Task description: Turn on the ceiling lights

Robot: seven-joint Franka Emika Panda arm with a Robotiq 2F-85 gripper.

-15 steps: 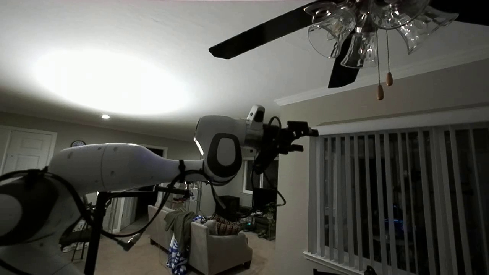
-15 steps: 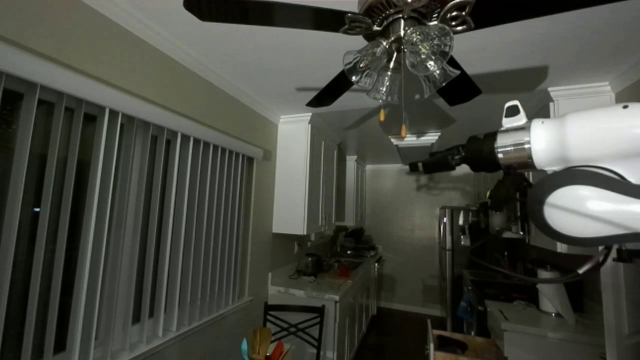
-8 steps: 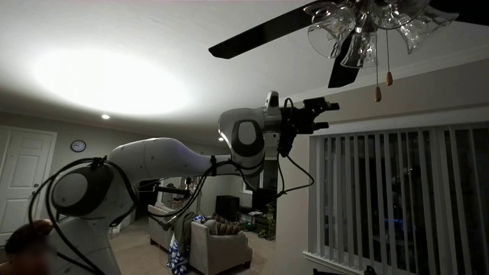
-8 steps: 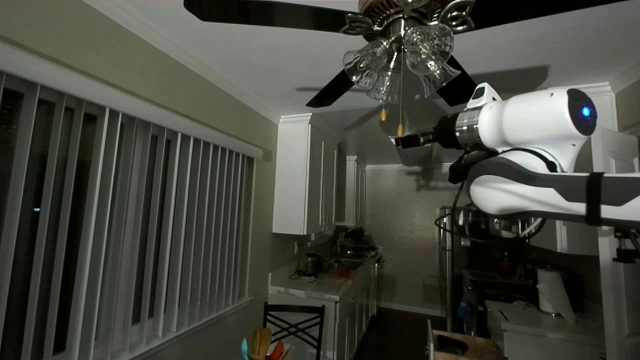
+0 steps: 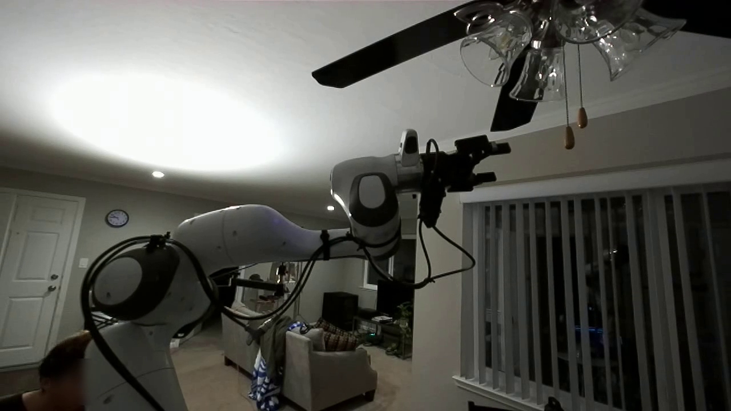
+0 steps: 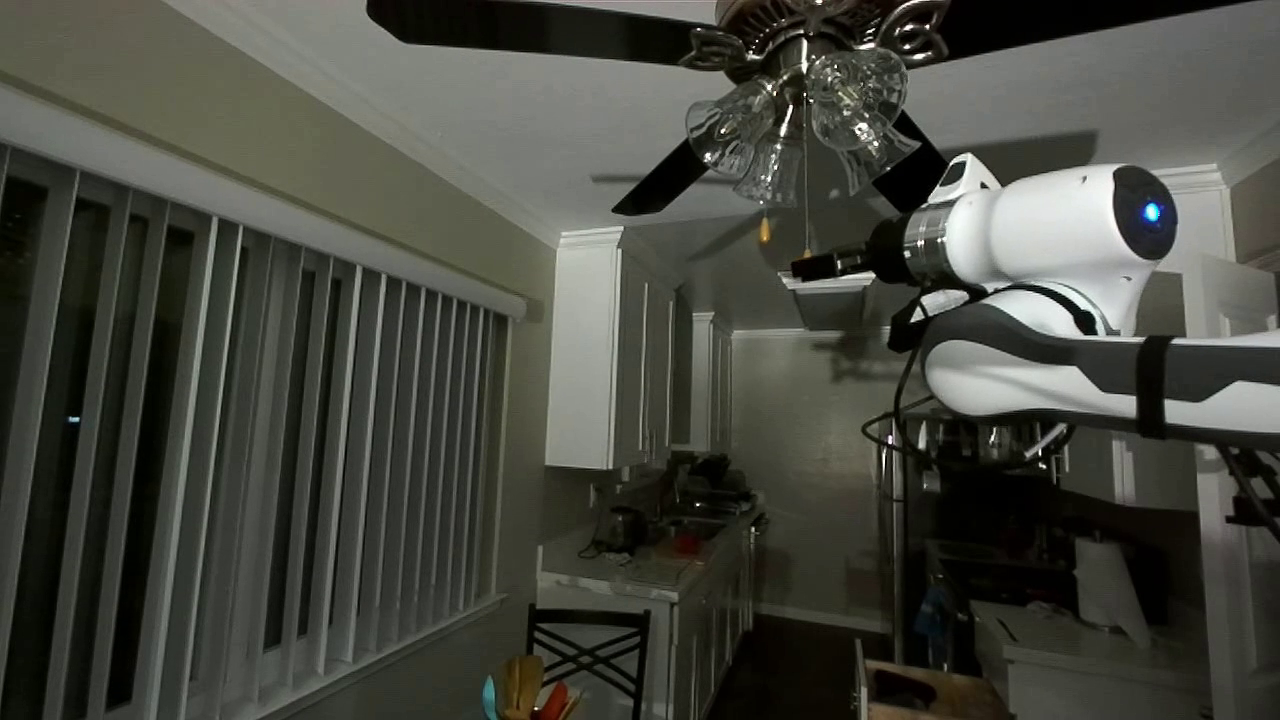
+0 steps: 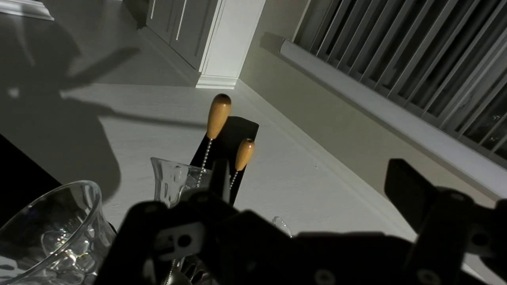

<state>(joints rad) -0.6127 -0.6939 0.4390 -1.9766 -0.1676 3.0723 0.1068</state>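
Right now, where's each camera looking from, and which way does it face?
In an exterior view: beside the arm, below the ceiling fan, facing the sofa and door; arm and open claw show.
In an exterior view: also beside the arm, facing the kitchen cabinets; the arm's front end and claw show.
Wrist view: at the claw's base, picture roughly upside down, facing the wooden pulls; the claw's parted fingers show.
Both exterior views share the fan, blinds, arm and claw.
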